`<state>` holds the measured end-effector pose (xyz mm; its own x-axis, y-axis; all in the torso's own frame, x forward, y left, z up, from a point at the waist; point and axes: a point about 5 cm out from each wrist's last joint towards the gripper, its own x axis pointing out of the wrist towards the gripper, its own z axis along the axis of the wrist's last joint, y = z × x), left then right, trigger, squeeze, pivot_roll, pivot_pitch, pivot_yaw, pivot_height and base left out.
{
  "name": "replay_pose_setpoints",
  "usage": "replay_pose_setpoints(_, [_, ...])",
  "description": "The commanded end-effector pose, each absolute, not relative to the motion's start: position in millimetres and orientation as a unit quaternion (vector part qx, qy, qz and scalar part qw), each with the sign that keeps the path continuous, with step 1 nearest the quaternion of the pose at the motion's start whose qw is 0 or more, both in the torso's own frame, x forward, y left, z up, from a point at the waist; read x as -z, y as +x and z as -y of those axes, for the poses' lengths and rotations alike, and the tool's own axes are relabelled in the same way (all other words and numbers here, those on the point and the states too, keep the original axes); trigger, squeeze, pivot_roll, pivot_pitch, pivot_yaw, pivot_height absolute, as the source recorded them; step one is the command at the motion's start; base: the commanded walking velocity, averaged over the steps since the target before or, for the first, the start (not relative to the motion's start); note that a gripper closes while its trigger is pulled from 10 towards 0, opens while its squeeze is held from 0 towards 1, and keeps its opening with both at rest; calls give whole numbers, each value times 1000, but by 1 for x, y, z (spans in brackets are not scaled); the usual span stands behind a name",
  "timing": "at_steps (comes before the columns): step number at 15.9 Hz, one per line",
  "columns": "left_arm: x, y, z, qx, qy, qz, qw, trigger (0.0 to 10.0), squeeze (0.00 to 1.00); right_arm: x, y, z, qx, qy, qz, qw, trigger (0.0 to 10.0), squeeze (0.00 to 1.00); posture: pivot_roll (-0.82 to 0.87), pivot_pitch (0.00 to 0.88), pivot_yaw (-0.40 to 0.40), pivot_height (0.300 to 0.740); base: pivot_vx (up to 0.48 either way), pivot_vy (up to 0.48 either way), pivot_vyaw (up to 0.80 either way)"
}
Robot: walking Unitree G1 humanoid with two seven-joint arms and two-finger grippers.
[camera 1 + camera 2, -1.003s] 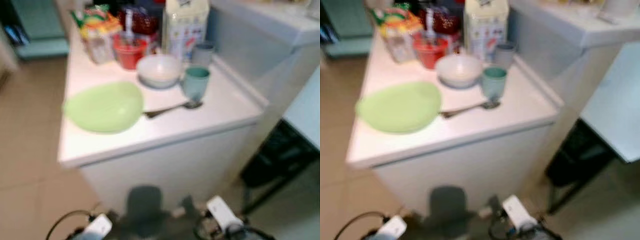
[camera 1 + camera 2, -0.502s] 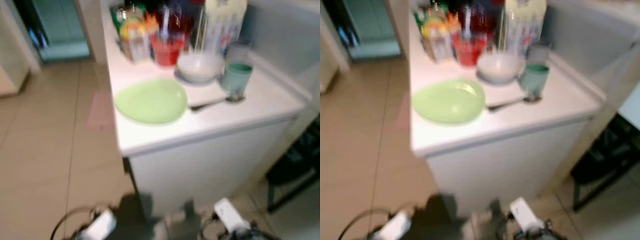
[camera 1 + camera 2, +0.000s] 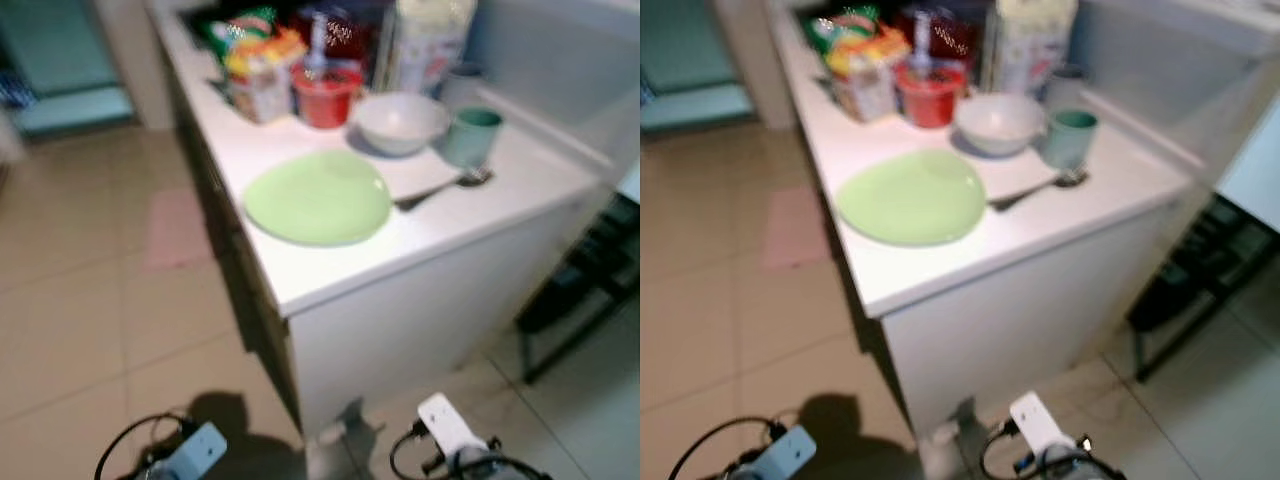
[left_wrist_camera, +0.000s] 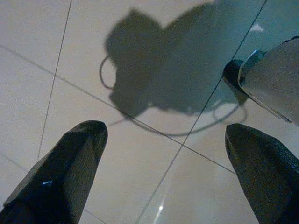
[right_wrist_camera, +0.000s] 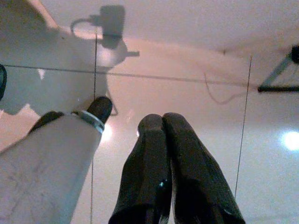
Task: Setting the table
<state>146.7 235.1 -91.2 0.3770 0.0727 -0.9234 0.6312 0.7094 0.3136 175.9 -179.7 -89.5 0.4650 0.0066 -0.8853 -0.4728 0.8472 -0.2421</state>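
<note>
Plate (image 3: pixel 318 197) lies on the counter (image 3: pixel 330 270), spoon (image 3: pixel 440 186) beside it. Both arms hang: left hand (image 4: pixel 163 154) spread, right hand (image 5: pixel 175 158) pressed together. Approach seems underway; next, reaching for the plate.

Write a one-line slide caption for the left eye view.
White counter holding a green plate, spoon, white bowl and teal cup, with groceries crowded behind them.

Pale greens and white on a white counter

The plate (image 3: pixel 317 197) is plain light green, the bowl (image 3: pixel 401 121) white, the cup (image 3: pixel 472 136) muted teal-green, the spoon (image 3: pixel 440 188) dark silvery. The counter (image 3: pixel 330 270) is white. A red container (image 3: pixel 325 97) stands behind; floor tiles (image 3: pixel 90 300) are beige.
</note>
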Motion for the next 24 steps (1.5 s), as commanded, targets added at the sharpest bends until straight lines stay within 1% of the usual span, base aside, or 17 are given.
replay_pose_setpoints(1, [91,144,-238,183,339,-530,755,10000,0,90,175,179,-146,-235,-496,823,10000,0,54,0,32,740,0,0,0])
replay_pose_setpoints(6, [91,146,-239,180,347,-526,755,10000,0,89,177,179,-144,-235,-491,826,10000,0,53,0,35,740,0,0,0])
replay_pose_setpoints(8, [89,149,-239,149,326,-506,785,10000,0,85,183,180,-112,-256,-449,849,10000,0,56,0,34,740,0,0,0])
replay_pose_setpoints(10, [86,153,-238,115,296,-482,817,10000,0,83,186,179,-109,-248,-427,863,10000,0,64,0,30,740,0,0,0])
replay_pose_setpoints(11, [84,156,-238,96,274,-465,836,10000,0,81,187,177,-97,-229,-409,878,10000,0,68,0,29,740,0,0,0])
replay_pose_setpoints(12, [71,188,-225,103,264,-399,872,10000,0,79,189,177,-85,-212,-395,890,10000,0,68,0,29,740,0,0,0])
replay_pose_setpoints(13, [55,217,-212,117,263,-342,895,10000,0,79,189,176,-82,-207,-392,893,10000,0,70,0,31,740,0,0,0])
replay_pose_setpoints(14, [24,263,-191,138,262,-258,919,10000,0,79,188,175,-81,-187,-395,896,10000,0,68,0,28,740,0,0,0])
replay_pose_setpoints(15, [10,281,-186,146,256,-246,923,10000,0,82,186,174,-97,-186,-412,886,10000,0,63,0,26,740,0,0,0])
replay_pose_setpoints(16, [11,280,-186,146,254,-248,923,10000,0,82,186,174,-100,-191,-414,885,10000,0,63,0,26,740,0,0,0])
replay_pose_setpoints(17, [17,274,-189,147,246,-262,922,10000,0,83,184,174,-104,-199,-417,881,10000,0,65,0,26,740,0,0,0])
replay_pose_setpoints(18, [19,267,-193,146,210,-254,933,10000,0,82,185,173,-106,-197,-404,887,10000,0,46,0,30,740,0,0,0])
replay_pose_setpoints(20, [6,265,-205,125,141,-187,964,10000,0,78,187,173,-97,-232,-367,895,10000,0,39,0,31,740,0,0,0])
replay_pose_setpoints(21, [1,265,-210,116,130,-171,970,10000,0,77,188,174,-95,-255,-356,894,10000,0,39,0,29,740,0,0,0])
replay_pose_setpoints(22, [-8,266,-220,101,126,-147,976,10000,0,75,189,175,-82,-271,-340,897,10000,0,42,0,25,740,0,0,0])
replay_pose_setpoints(24, [-16,263,-223,108,142,-125,976,10000,0,74,189,176,-76,-260,-336,902,10000,0,50,0,13,740,0,0,0])
